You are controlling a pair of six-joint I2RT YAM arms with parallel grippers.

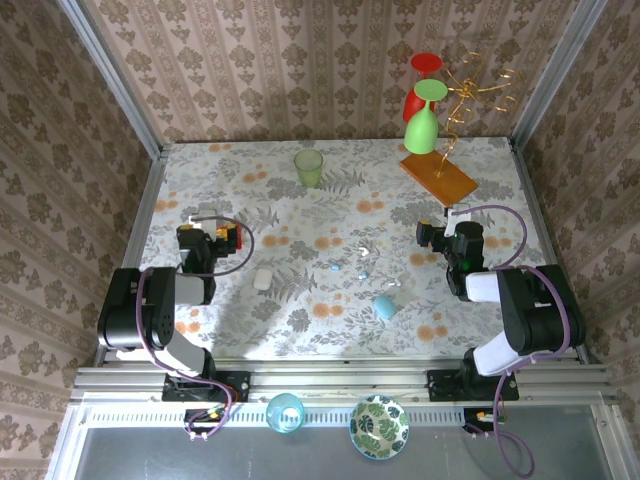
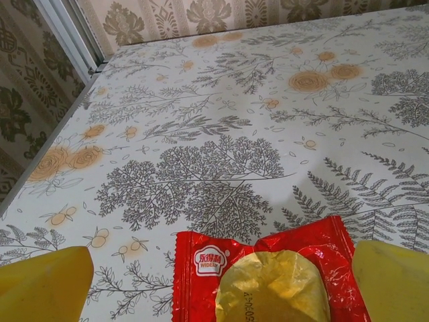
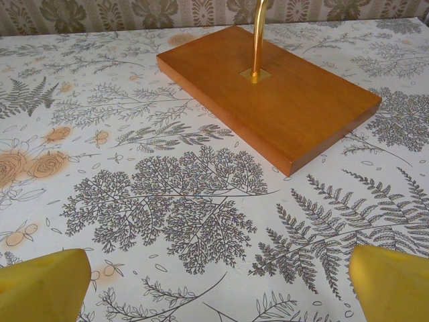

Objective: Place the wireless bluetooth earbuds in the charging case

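The floral surface [image 1: 200, 330] carries most things. Toward its far right corner sits a wooden stand base [image 3: 268, 94] with a gold wire stem rising from it. A green cup [image 1: 309, 167] stands near the middle of the far edge.

The left pincer [image 2: 218, 288] hovers in the left half, its yellow fingers [image 2: 40, 288] spread wide and gripping nothing. A red snack packet [image 2: 268, 282] lies flat on the surface in the gap between them. The right pincer [image 3: 214, 285] is in the right half, equally wide open and empty, and faces the stand base across bare cloth.

Near the centre lies a white oblong piece [image 1: 262, 279]. What looks to be the charging case [image 1: 385, 306] is a pale-blue rounded body closer to the near edge, right of centre.

The earbuds [image 1: 335, 268] are tiny specks scattered mid-surface between the two arms, just farther from the near edge than the case and apart from it.

Both pincers point toward the far edge, so the buds lie off to the side — to the right pincer's left and the left pincer's right. The right arm seems the nearer, to buds and case alike. The buds are too small here for their long axis to be read — a closer look would be needed before any pinch.
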